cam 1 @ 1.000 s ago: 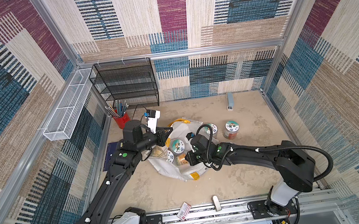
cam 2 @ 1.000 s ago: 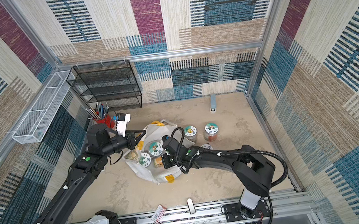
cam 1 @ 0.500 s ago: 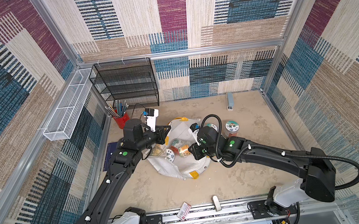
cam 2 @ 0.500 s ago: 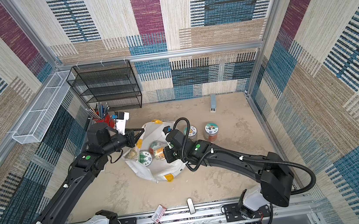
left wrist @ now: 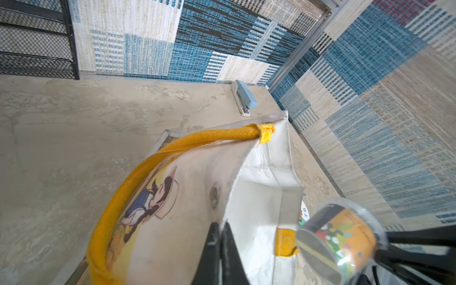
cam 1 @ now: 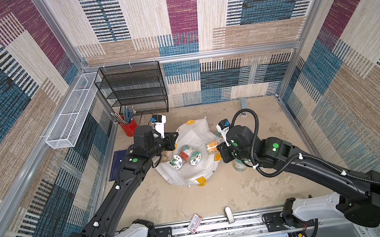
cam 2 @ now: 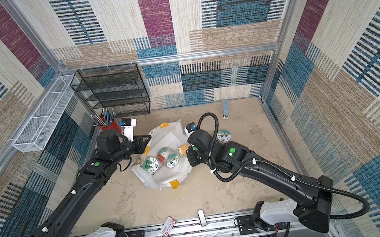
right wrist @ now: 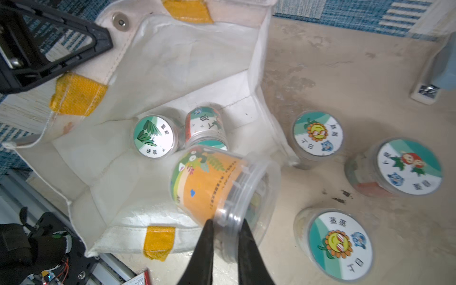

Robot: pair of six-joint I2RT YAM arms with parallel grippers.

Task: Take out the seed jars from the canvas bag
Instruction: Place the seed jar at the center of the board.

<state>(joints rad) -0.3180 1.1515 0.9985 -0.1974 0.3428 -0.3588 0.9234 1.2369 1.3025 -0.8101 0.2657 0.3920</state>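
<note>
The right gripper (right wrist: 225, 223) has its two black fingers squeezed tight on the lid end of the small clear plastic jar with the orange label (right wrist: 209, 182). The jar sticks out ahead of the fingers, tipped, over the edge of the white cloth bag with yellow handles (right wrist: 172, 61). The left gripper (left wrist: 220, 229) is pinched shut on the bag's rim. In the bag are two round clear jars with teal-and-white lids (right wrist: 154, 137), one lying down. The three more lidded jars (right wrist: 318, 133) stand on the sandy table (right wrist: 345, 74) just beside the bag, so the held jar probably goes there.

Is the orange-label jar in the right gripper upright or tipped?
Tipped: the orange-label jar lies slanted, right gripper pinching its clear lid rim.
</note>
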